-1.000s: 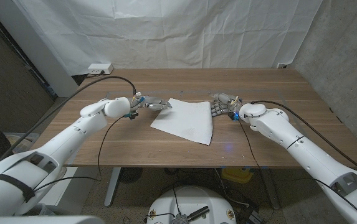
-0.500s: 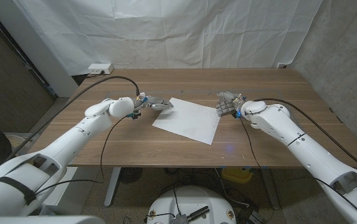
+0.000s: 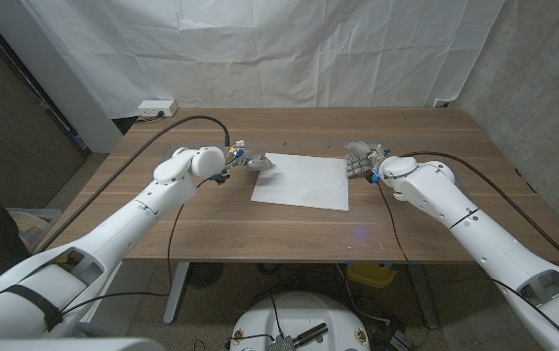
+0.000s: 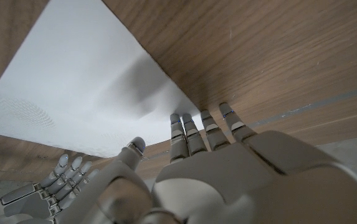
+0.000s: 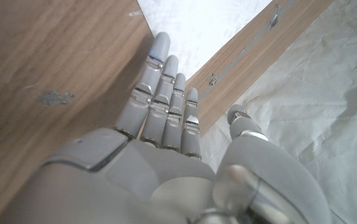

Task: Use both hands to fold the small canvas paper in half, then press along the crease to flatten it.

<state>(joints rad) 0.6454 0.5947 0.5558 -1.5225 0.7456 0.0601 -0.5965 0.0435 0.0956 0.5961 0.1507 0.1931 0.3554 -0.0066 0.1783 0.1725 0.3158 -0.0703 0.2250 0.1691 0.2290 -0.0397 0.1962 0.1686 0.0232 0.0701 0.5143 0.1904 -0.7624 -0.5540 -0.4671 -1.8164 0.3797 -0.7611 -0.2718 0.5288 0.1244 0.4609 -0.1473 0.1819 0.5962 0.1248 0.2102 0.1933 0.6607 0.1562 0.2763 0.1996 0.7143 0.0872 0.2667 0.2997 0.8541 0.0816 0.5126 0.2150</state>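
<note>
Currently the white rectangular sheet of canvas paper [image 3: 301,181] is lying flat and unfolded on the brown wooden surface [image 3: 259,229], roughly midway between the two hands, and everything else is best placed from it.

Just off the sheet's left far corner, the left hand [image 3: 250,161] is reaching in with its fingers [image 4: 190,134] stretched out and released, grasping nothing. From the left wrist view the tips are sitting right at the sheet's edge, at or just short of touching it; I cannot tell whether they are actually pressing on it. That placement looks meant to turn the sheet straight on the table.

Across the sheet, the paper itself is looking clean and smooth, with a faint woven texture visible up close, no crease in it yet, and one soft shadow falling where the left hand is hovering. Its edges are lying down against the wood, with no lifting that I can make out.

Just beside the sheet's right far corner, the right hand [image 3: 361,159] is waiting, its fingers [image 5: 159,93] held straight together and released, pointing towards the paper's corner without holding it. I judge the two hands are bracketing the sheet so each can take a side; the fold has not started.
</note>
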